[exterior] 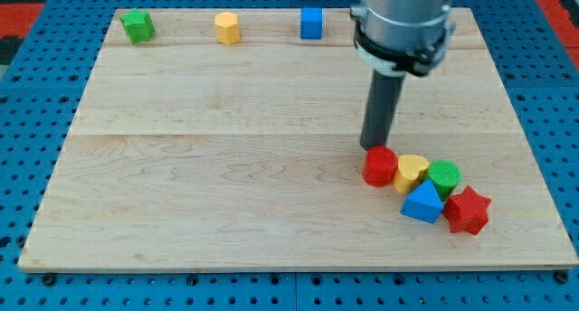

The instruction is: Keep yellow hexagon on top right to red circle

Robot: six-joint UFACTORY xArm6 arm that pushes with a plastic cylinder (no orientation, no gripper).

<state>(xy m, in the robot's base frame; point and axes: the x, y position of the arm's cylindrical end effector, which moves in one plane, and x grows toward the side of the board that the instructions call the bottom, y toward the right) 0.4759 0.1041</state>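
Touching red circle (380, 165) from above: my tip (373, 146) | no hand | yellow hexagon (227, 27) far upper-left

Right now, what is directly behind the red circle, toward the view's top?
My tip stands just behind the red circle, seemingly touching its top edge. The rod hides a strip of the wooden board behind it; no block shows there.

Green block (137, 25), blue cube (311, 23) (top edge); blue triangle (422, 203) beside red star (469, 211).
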